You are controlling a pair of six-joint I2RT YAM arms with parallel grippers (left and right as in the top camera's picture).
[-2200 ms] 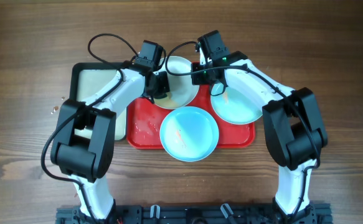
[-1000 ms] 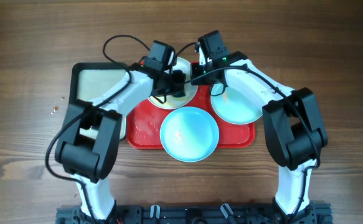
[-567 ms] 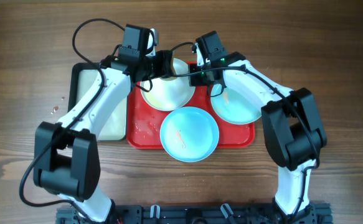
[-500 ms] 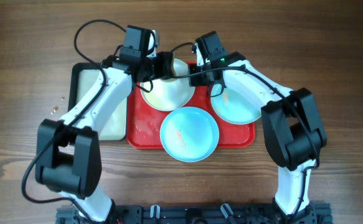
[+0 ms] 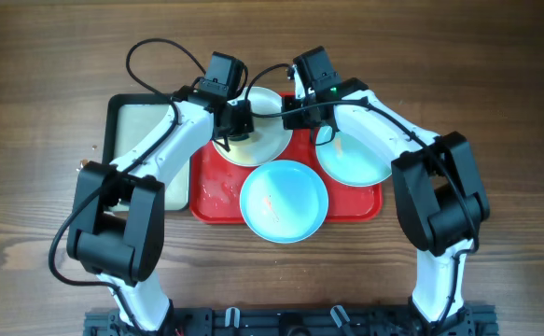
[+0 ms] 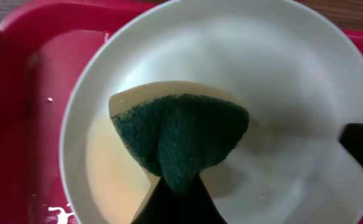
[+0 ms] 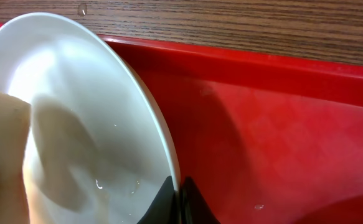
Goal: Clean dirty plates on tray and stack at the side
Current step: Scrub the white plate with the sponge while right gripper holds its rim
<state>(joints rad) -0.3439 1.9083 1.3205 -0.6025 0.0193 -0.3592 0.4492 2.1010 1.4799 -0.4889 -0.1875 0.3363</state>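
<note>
The white plate point(image 5: 270, 138) sits tilted at the back of the red tray point(image 5: 217, 191). My left gripper point(image 5: 231, 131) is shut on a green and yellow sponge point(image 6: 180, 134) just above the white plate's inside point(image 6: 281, 93). My right gripper point(image 5: 291, 110) is shut on the white plate's right rim point(image 7: 162, 143). Two pale blue plates lie on the tray: one at the front middle point(image 5: 284, 200) with an orange smear, one at the right point(image 5: 355, 157), partly under my right arm.
A black-rimmed tray with a pale inside point(image 5: 139, 126) stands left of the red tray. White specks lie on the red tray's left part point(image 5: 214, 189). Brown wooden table point(image 5: 495, 93) lies all around.
My left gripper lifted the sponge high off the plate and is lowering it back towards the plate's left part. My right gripper held the rim still.
</note>
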